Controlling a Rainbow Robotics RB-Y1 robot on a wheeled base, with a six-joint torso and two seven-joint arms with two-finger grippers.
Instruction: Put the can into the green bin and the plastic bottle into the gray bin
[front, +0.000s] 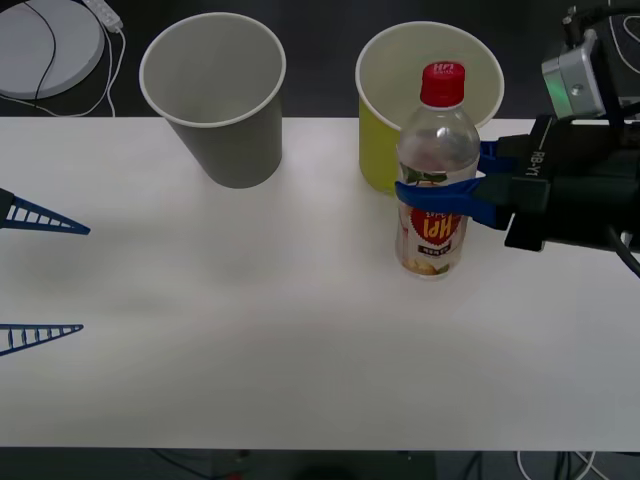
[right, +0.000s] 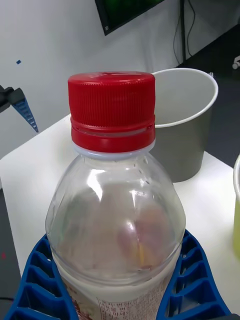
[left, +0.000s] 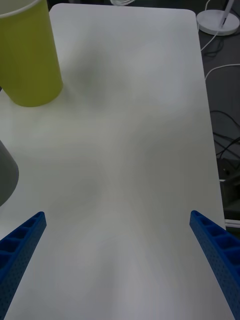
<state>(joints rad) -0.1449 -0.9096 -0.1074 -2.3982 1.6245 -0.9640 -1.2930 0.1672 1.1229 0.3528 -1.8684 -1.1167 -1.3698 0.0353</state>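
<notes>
My right gripper (front: 437, 186) is shut on the plastic bottle (front: 432, 160), a clear one with a red cap and red-and-yellow label, held upright by its middle. The bottle stands in front of the green bin (front: 375, 140), partly covering it. In the right wrist view the bottle (right: 112, 200) sits between the blue fingers (right: 35, 285), with the gray bin (right: 190, 135) behind it and the green bin's edge (right: 236, 215) beside it. The gray bin (front: 225, 130) stands upright at the back, left of the green one. My left gripper (front: 85, 280) is open at the table's left edge. The can is out of view.
The white table (front: 250, 360) stretches bare between the two arms. A white round disc (front: 45, 45) with cables lies beyond the table's far left corner. In the left wrist view the open left gripper (left: 117, 220) faces the green bin (left: 27, 60) and the gray bin's side (left: 6, 175).
</notes>
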